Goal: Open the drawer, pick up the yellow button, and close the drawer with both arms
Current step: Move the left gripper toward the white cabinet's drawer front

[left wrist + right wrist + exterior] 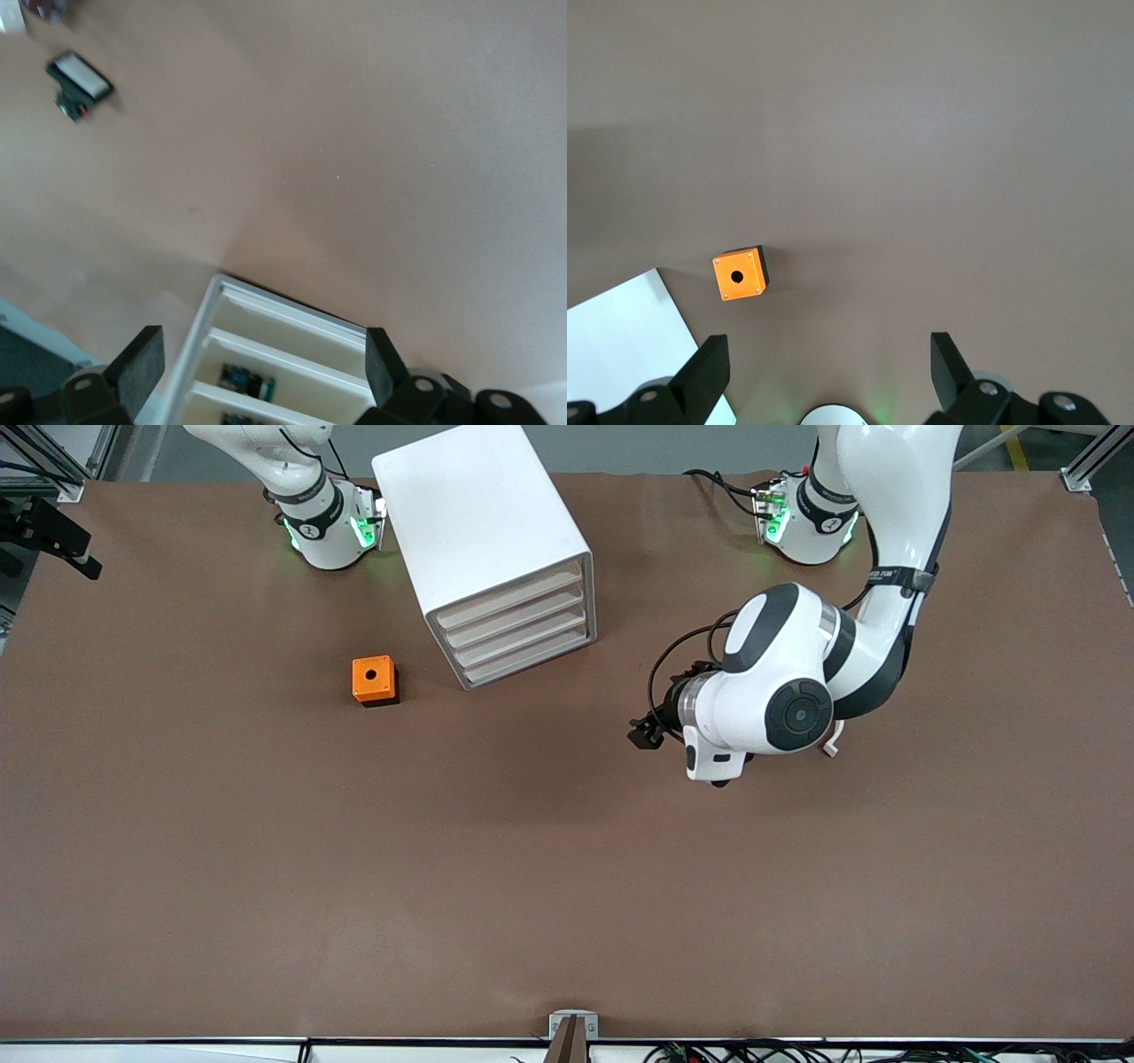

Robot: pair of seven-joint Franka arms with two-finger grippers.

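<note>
While both arms' jaws stand spread, one drawer cabinet [496,549], four drawers, one orange box [374,679].

My front camera looks down from high across the bench [532,886], facing both bases. My left wrist camera sits close to the cabinet [283,354], facing its drawers. My right wrist camera hangs high, looking down; it shares the orange box [741,274] and cabinet corner with the front view.
</note>
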